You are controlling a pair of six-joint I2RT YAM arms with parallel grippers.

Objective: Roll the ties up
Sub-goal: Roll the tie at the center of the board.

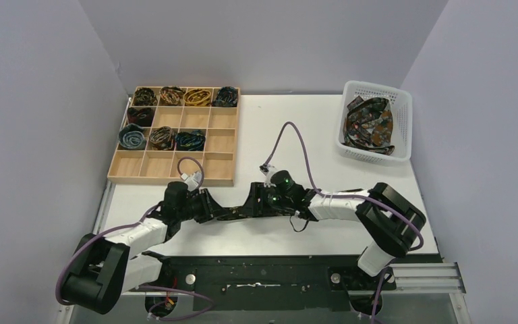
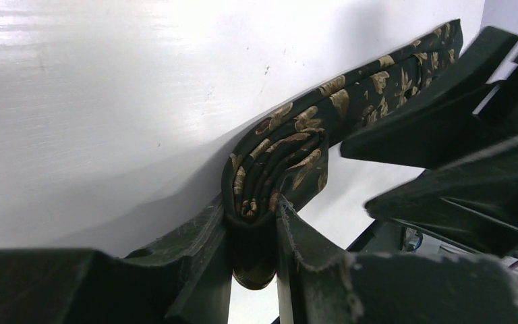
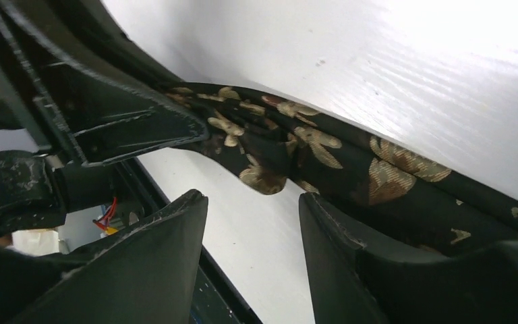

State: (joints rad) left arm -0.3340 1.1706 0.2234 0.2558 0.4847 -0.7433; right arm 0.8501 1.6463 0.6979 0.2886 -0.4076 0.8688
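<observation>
The left gripper (image 2: 251, 217) is pinching the tie (image 2: 290, 145) at its started end, jaws narrow and clamped on a small, tight fold of several layers. The rest of the tie is lying flat on the table (image 1: 310, 135), just nearer the arms than the tray's (image 1: 128, 165) near right corner and running off to the right of it. The right gripper (image 3: 253, 202) is hanging over that loose length with its jaws apart and bare table showing between them; it is gripping nothing, though the tie is passing just beside one finger. Eight coils (image 1: 175, 96) are sitting in the tray's far compartments, and a heap (image 1: 371, 125) of ties is waiting in the basket (image 1: 376, 86), well to the right of the tray.

The likely trouble is the loose length. With nothing guiding it, the fabric is free to drift sideways as the fold turns, so the roll may be building crooked or slack. The pinch is also catching only part of the fold, so the layers could be springing open on any twist. The two grippers are working very near each other and risk knocking together.
</observation>
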